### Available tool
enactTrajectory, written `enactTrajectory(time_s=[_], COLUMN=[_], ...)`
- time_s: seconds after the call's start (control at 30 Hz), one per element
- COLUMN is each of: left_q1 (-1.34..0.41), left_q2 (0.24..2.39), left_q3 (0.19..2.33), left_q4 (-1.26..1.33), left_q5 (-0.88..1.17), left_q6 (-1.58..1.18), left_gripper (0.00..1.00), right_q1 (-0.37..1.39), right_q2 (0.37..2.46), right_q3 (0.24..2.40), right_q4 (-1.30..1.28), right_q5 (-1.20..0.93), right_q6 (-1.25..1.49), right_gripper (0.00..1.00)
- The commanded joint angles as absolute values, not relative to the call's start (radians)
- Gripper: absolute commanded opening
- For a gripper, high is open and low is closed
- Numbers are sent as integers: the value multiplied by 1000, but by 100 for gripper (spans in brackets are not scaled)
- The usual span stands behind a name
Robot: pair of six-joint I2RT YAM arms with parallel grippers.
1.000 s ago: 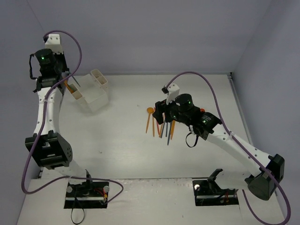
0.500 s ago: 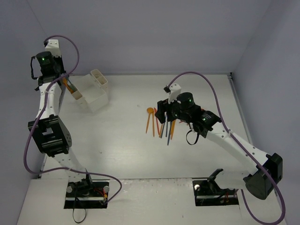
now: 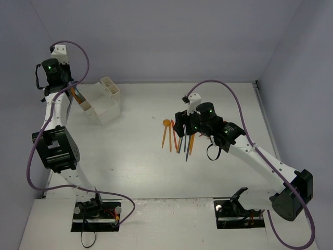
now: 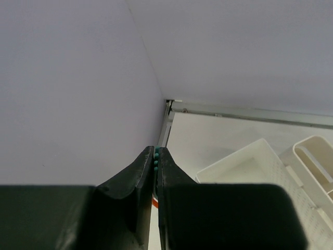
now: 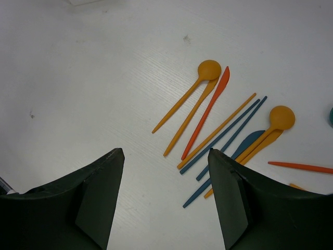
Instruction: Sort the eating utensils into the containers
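Observation:
My left gripper is shut, and the teal tips of a thin utensil poke out between its fingertips. A scrap of orange shows below the jaws. In the top view this gripper hangs at the left end of the white containers, whose open bins lie to its right. The other eating utensils lie in a fan at the table's middle: orange spoons, a red knife, blue sticks. My right gripper stands open well above the table, over the fan, holding nothing.
The left wall and the table's back left corner are close to my left gripper. A red utensil and a teal one lie at the right edge of the right wrist view.
The left arm has lowered and drawn back toward the left wall, mostly in the first half second. The right arm has barely shifted above the pile.

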State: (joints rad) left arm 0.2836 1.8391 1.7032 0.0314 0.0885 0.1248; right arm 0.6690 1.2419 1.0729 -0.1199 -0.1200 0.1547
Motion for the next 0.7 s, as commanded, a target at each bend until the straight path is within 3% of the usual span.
enactTrajectory(time_s=[0.0, 0.23, 0.43, 0.67], left_q1=[291, 292, 292, 292], left_q2=[1829, 1818, 1767, 1638], left_q3=[1676, 1635, 1613, 1609], left_q4=[140, 147, 144, 54], left_q5=[78, 69, 64, 94], left_q6=[136, 114, 91, -33], left_gripper=[5, 17, 44, 65], right_q1=[663, 663, 663, 639], right_q2=[1253, 1252, 1264, 1272], right_q3=[1098, 1097, 1079, 1068], right_q4=[-80, -80, -81, -103], right_q5=[-120, -124, -94, 49], right_q6=[156, 161, 185, 273], right_gripper=[63, 63, 63, 61])
